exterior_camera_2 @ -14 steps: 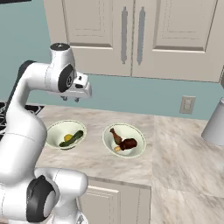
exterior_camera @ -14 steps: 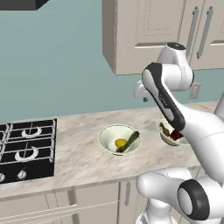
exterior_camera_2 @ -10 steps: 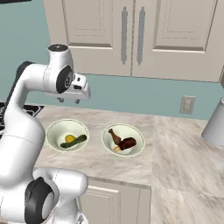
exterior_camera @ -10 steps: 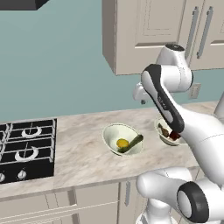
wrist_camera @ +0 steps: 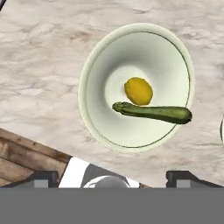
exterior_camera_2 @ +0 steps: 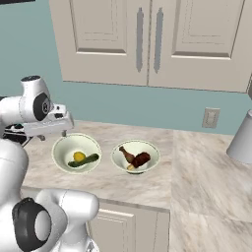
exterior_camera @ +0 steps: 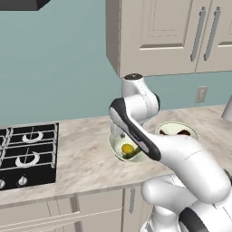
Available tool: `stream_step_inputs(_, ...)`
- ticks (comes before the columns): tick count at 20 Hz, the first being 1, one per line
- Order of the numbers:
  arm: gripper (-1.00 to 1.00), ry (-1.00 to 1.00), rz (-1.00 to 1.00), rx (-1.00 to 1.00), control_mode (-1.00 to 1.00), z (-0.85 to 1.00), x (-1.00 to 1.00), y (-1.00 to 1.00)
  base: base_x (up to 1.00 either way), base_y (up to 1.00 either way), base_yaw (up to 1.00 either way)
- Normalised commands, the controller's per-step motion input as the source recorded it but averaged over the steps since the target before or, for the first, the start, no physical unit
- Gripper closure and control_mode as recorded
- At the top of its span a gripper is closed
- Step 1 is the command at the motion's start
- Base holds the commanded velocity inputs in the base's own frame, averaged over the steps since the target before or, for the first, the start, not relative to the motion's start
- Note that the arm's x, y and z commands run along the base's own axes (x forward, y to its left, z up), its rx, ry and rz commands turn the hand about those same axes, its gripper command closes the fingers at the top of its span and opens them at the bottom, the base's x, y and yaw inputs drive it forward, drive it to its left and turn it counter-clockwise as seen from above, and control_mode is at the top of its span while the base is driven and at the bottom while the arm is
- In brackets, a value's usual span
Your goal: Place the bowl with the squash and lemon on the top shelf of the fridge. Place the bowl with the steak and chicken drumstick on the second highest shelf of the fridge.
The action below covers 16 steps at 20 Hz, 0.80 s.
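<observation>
The bowl with the squash and lemon (exterior_camera_2: pixel 74 145) stands on the marble counter, with the yellow lemon (wrist_camera: pixel 138 91) beside the dark green squash (wrist_camera: pixel 153 112), whose end rests on the rim. To its right stands the alike bowl (exterior_camera_2: pixel 148 147) with the steak (exterior_camera_2: pixel 141 159) and the chicken drumstick (exterior_camera_2: pixel 127 153). My gripper (exterior_camera_2: pixel 53 135) hangs open just above the left rim of the squash bowl (wrist_camera: pixel 144 52), holding nothing. In the left base view my arm covers part of that bowl (exterior_camera: pixel 118 154). The fridge is out of view.
A black stove (exterior_camera: pixel 27 149) lies at the counter's left. Wall cabinets (exterior_camera_2: pixel 147 39) hang above the counter. A grey vessel (exterior_camera_2: pixel 243 140) stands at the far right near a wall outlet (exterior_camera_2: pixel 210 118). The counter's front edge drops to wooden floor (wrist_camera: pixel 17 162).
My arm has swung left and down, from higher up to just over the squash bowl. The gripper stays open. Both bowls stay in place.
</observation>
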Motion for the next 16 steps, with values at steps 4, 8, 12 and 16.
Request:
stream_step_inputs(4, -1.00, 0.10, 0.06, -0.22, -1.00, -0.99, 0.32, 0.55, 0.00, 0.00, 0.00)
stream_step_inputs(8, -1.00, -0.02, 0.03, -0.12, -1.00, -0.54, 0.30, 0.08, 0.00, 0.00, 0.00)
stream_step_inputs(12, -1.00, -0.05, 0.03, -0.08, -1.00, -0.27, 0.23, 0.00, 0.00, 0.00, 0.00)
stream_step_inputs(16, -1.00, -0.16, 0.04, -0.08, -1.00, -0.42, 0.19, 0.01, 0.00, 0.00, 0.00)
